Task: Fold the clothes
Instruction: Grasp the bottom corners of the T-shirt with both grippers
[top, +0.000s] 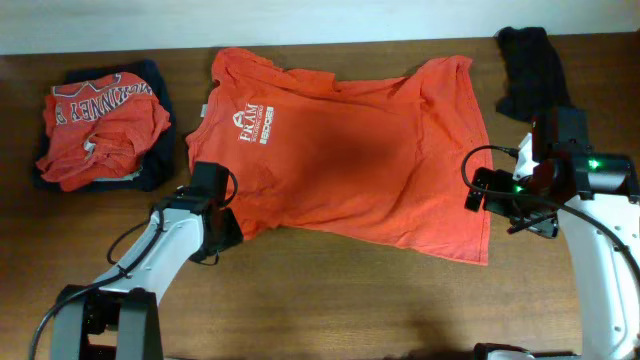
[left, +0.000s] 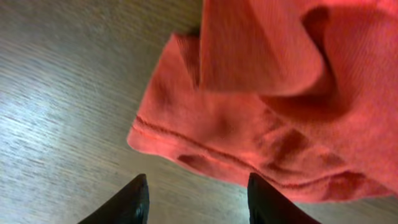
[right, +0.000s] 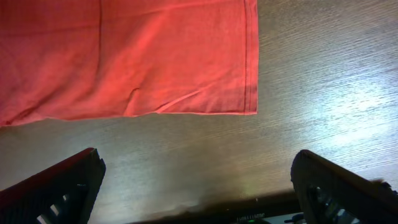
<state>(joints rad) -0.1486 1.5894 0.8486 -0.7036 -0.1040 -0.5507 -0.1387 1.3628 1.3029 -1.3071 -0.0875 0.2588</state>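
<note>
1. Wooden desk, brown grain.
2. Left gripper, near-left area: fingers apart, nothing between them, just short of the orange T-shirt's crumpled hem.
3. Right gripper, toward the right edge: fingers wide apart, holding nothing, beside the shirt's hem corner.
4. Orange T-shirt: spread mid-desk, white print upward.
5. Far-left corner: crumpled clothes pile, orange on dark.
6. Far-right corner: black garment.

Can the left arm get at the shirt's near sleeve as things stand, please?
Probably yes. The left gripper is open and sits just short of the sleeve of the shirt. Only bare table lies between them, and nothing covers that edge.
</note>
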